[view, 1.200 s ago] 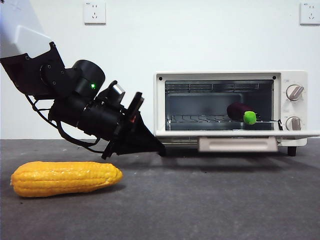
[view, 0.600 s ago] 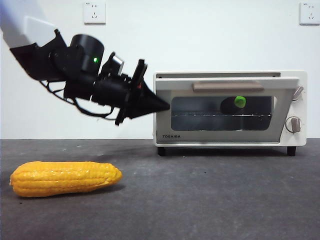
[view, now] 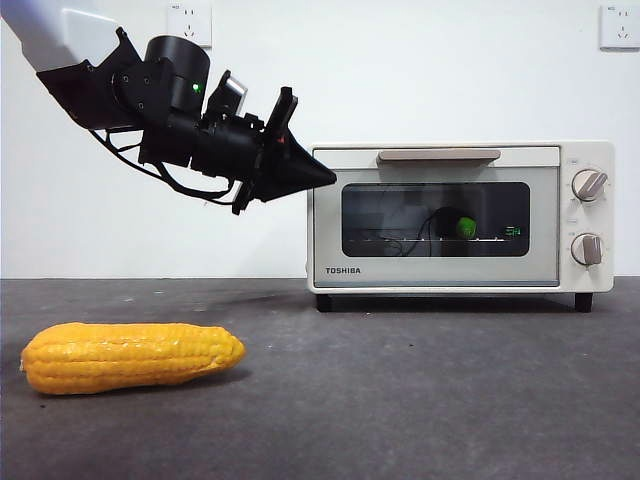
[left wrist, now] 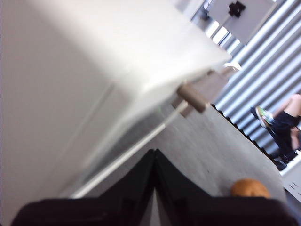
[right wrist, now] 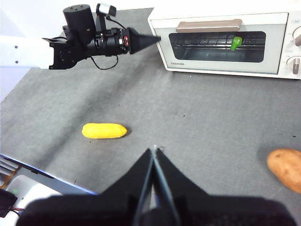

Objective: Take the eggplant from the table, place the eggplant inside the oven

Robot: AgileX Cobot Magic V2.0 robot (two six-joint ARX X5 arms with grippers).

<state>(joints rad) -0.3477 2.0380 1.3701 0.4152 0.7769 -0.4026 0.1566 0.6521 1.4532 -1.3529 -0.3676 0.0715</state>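
Since 1 second ago the oven [view: 460, 215] door has gone from lying flat open to fully shut, its beige bar handle [view: 438, 155] now at the top of the front, and the left gripper [view: 318, 176] has climbed from low beside the oven's base to the oven's upper corner on the side away from the 2 knobs [view: 588, 184]. The eggplant [view: 462, 227] lies inside the oven on the wire rack, seen through the dark glass with its green cap showing (the purple body is hard to pick out behind the tint). The corn [view: 130, 355] rests on the table [view: 400, 400] well apart from the oven, and a brown potato [right wrist: 287, 169] shows only in the two wrist views, also well clear of the oven.

Judging by this, the placing looks done and the step in hand is backing the arm off. It would go best as a straight pull away from the oven's corner, with no sideways sweep that could catch the handle or nudge the oven.

The left arm reaches in from high, sloping slightly downward, its jaws pressed together into 1 black point just beside the oven's corner and holding nothing. The right gripper [right wrist: 154, 157] waits above the table well back from the oven, its jaws likewise closed together and empty.
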